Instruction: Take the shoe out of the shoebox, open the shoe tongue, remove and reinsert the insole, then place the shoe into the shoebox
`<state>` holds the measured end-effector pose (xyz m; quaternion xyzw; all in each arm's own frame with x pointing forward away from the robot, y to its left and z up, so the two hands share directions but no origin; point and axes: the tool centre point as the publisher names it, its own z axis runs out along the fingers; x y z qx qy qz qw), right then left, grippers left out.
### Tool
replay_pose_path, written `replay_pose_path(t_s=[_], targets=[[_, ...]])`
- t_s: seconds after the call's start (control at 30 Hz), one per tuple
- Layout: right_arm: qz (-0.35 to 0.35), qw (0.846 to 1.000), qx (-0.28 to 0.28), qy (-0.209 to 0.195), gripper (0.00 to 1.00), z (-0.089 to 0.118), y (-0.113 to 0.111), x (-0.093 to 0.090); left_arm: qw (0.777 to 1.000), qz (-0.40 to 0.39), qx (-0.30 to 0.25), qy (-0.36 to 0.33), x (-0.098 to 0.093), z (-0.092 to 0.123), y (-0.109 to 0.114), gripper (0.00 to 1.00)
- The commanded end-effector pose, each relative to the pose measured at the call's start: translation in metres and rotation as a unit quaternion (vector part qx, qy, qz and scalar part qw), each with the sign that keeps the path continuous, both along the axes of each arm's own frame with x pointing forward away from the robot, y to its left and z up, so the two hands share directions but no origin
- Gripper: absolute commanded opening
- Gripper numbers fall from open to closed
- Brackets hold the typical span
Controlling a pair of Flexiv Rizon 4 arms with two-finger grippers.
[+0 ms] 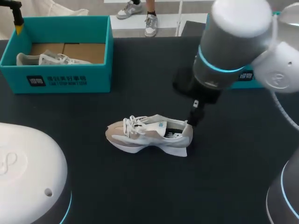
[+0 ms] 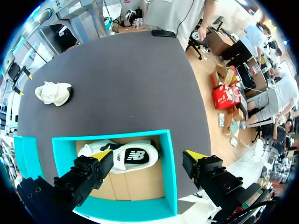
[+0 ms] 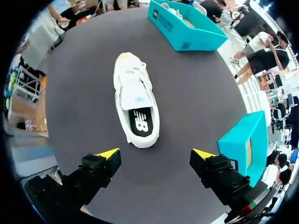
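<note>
A white and beige shoe (image 1: pixel 149 135) lies on its sole mid-table, toe to the left. Its tongue is pulled up and the dark insole shows inside (image 3: pixel 135 105). My right gripper (image 3: pixel 156 154) hovers open just behind the heel and holds nothing; in the head view it (image 1: pixel 195 115) pokes out under the big arm. The teal shoebox (image 1: pixel 60 74) stands at the back left with a second white shoe (image 2: pixel 119 156) inside. My left gripper (image 2: pixel 149 158) hangs open above that box, and one yellow fingertip (image 1: pixel 18 29) shows at its far left corner.
A second teal box part (image 1: pixel 245 77) sits at the back right, half hidden behind my right arm, and in the right wrist view (image 3: pixel 245 140) it lies beside the gripper. The table is dark.
</note>
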<state>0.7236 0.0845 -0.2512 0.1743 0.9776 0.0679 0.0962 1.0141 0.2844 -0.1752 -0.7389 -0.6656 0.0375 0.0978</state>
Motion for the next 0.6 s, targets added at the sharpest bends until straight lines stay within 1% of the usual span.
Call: replay_pose_path(t_s=[0.03,0.47,0.53,0.57,0.6], targets=[[0.079,0.985,0.15,0.035,1.0,-0.0024,-0.0249,-0.0011,1.0,0.0,0.0,0.0,0.0002,0.0005,0.0005,1.0],[0.079,0.985,0.15,0.035,1.0,-0.0024,-0.0249,-0.0011,1.0,0.0,0.0,0.0,0.0002,0.0005,0.0005,1.0],[0.097,0.98,0.174,0.021,1.0,-0.0062,-0.0263,0.0007,1.0,0.0,0.0,0.0,0.0002,0.0005,0.0005,1.0],[0.099,0.975,0.198,0.018,1.0,-0.0083,-0.0275,0.0009,1.0,0.0,0.0,0.0,0.0002,0.0005,0.0005,1.0],[0.106,0.971,0.211,0.019,1.0,-0.0107,-0.0283,0.0005,1.0,0.0,0.0,0.0,0.0002,0.0005,0.0005,1.0]])
